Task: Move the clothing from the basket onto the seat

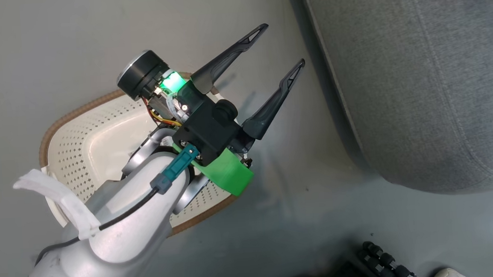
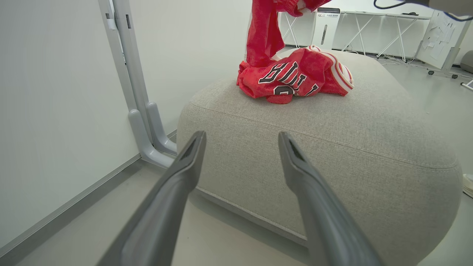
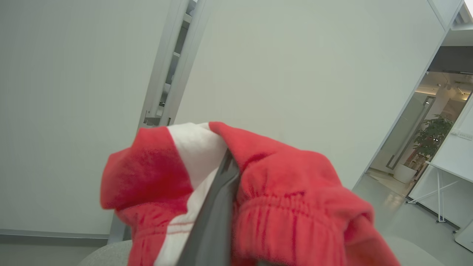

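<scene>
My left gripper point(image 1: 283, 43) is open and holds nothing; it hovers over the cream perforated basket point(image 1: 79, 140), fingers pointing at the light-grey seat point(image 1: 418, 81). The part of the basket not hidden by my arm looks bare. In the left wrist view, my left gripper point(image 2: 241, 135) faces the seat point(image 2: 332, 129), where a crumpled red garment with dark lettering point(image 2: 295, 74) lies on top. A second red garment point(image 2: 264, 33) hangs above it. My right gripper point(image 3: 225, 166) is shut on that red garment point(image 3: 288, 192), at its white stripe and elastic band.
A white wall with a grey metal post point(image 2: 140, 111) stands left of the seat. White folding tables point(image 2: 369, 22) line the far wall. A black ribbed part point(image 1: 386, 262) lies on the grey floor at the bottom right.
</scene>
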Tool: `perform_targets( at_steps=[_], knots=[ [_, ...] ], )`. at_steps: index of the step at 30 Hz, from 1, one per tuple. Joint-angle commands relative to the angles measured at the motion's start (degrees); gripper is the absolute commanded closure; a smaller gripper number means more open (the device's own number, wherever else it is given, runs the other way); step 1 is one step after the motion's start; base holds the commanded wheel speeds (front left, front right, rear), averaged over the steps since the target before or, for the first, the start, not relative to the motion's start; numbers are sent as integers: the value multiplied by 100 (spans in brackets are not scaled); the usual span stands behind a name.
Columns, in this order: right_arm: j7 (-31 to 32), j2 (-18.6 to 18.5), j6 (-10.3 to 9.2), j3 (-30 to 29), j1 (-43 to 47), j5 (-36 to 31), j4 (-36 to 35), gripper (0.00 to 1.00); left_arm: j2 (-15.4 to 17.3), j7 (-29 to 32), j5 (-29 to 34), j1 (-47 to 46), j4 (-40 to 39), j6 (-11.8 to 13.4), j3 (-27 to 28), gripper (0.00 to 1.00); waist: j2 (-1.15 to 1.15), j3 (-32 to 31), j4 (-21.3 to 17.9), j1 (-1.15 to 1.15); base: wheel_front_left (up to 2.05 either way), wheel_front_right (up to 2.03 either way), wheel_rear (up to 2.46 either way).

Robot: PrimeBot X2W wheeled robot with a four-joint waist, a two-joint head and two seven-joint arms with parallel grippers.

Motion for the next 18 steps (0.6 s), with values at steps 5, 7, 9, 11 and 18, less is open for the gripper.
perform_targets(
  at_steps=[5, 7, 9, 11, 18],
  knots=[
    [-16, 150, -6, -74, 80, -92, 837, 100, 63, -72, 57, -63, 45, 38, -20, 0, 44, 263, 177, -1, 0, 0, 0],
    [-15, 240, -6, -100, 246, -107, 944, 100, 82, -82, 40, -52, 69, 40, -17, 0, 44, 252, 180, -1, 0, 0, 0],
    [-16, 345, -7, -174, 432, -95, 939, 100, 89, -101, 24, -47, 85, 48, -8, 0, 44, 221, 177, -1, 0, 0, 0],
    [-15, 468, -7, -203, 693, -111, 964, 100, 98, -108, 7, -39, 101, 72, 1, 0, 44, 179, 168, -1, 0, 0, 0],
    [-15, 829, -6, -361, 1407, -86, 1030, 100, 135, -138, -42, 34, 123, 119, 0, 0, 44, 56, 149, -1, 0, 0, 0]
  ],
)
